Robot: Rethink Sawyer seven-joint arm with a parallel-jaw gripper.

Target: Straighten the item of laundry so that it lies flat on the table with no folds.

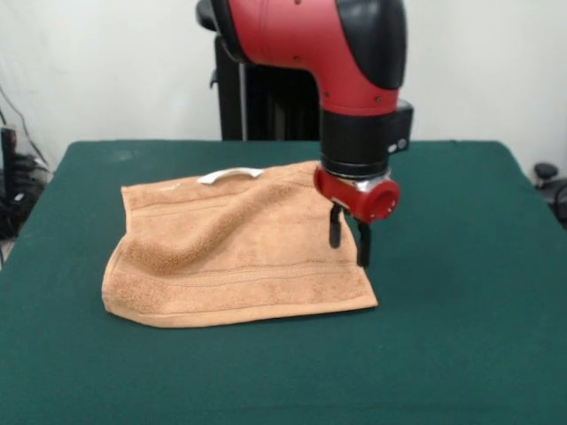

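**Ana:** On the left-middle of the worktop lies the small, roughly square, light orange-tan terry towel, with a woven band stripe along its near edge and a small white tag at the far edge. It isn't flat: a soft ridge runs diagonally from the left side up toward the far right corner.

**Ben:** How would it handle, do you reckon?

**Ana:** Light and limp, I'd judge. Terry pile should grip well rather than slip, and nothing about it is fragile. It will drape and drag, not hold a shape.

**Ben:** Where to take hold, then?

**Ana:** A corner or hem, where the cloth is thinnest. The near right corner seems sensible, pulling away from the ridge to draw it out.

**Ben:** And the black two-fingered pincer under the red wrist?

**Ana:** It hangs at the towel's right edge, fingers slightly spread, pinching nothing as far as I can see. Whether its tips touch the cloth, I cannot tell.

**Ben:** Around it?

**Ana:** Only the large dark green felt-covered worktop.
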